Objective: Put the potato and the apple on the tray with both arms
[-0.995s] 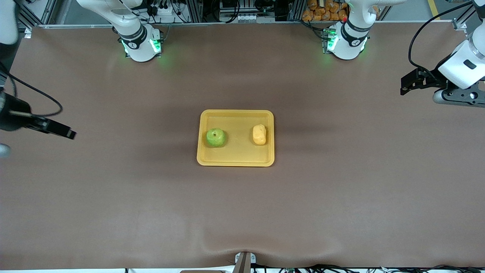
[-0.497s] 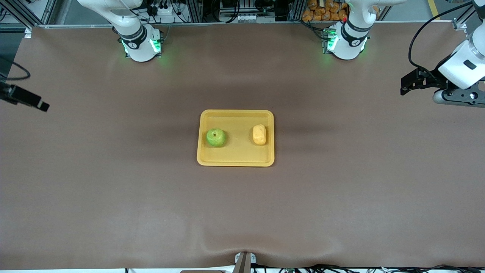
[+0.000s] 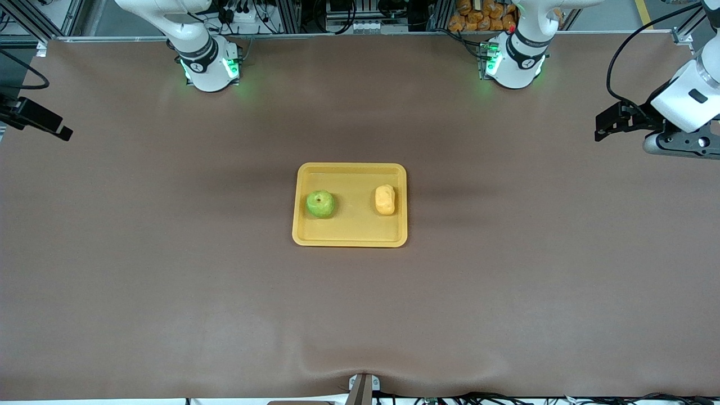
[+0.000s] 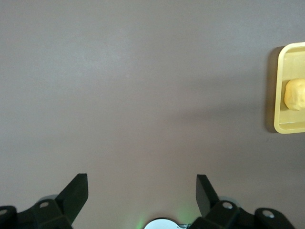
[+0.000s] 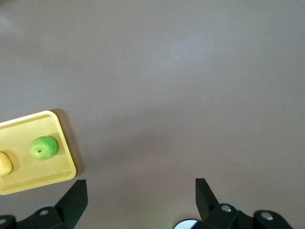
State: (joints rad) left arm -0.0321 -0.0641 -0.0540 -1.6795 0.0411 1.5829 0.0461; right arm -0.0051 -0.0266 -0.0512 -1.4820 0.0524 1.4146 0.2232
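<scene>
The yellow-orange tray [image 3: 349, 233] lies mid-table. The green apple [image 3: 320, 204] sits on it toward the right arm's end, and the yellow potato [image 3: 385, 199] toward the left arm's end. My left gripper [image 3: 601, 134] is open and empty, up over the bare table at the left arm's end. My right gripper [image 3: 62, 133] is open and empty, up over the table's edge at the right arm's end. The left wrist view shows its gripper [image 4: 141, 188], the tray [image 4: 279, 126] and potato [image 4: 295, 94]. The right wrist view shows its gripper [image 5: 141, 191], the tray [image 5: 28, 183], apple [image 5: 44, 147] and potato [image 5: 4, 164].
The brown table cover [image 3: 360, 315] spreads all round the tray. The two arm bases, lit green [image 3: 211, 67] [image 3: 509, 64], stand at the edge farthest from the front camera. A small mount [image 3: 363, 388] sits at the nearest edge.
My right gripper has drawn away from the tray toward the right arm's end of the table and risen. The left arm, tray, apple and potato have not moved.
</scene>
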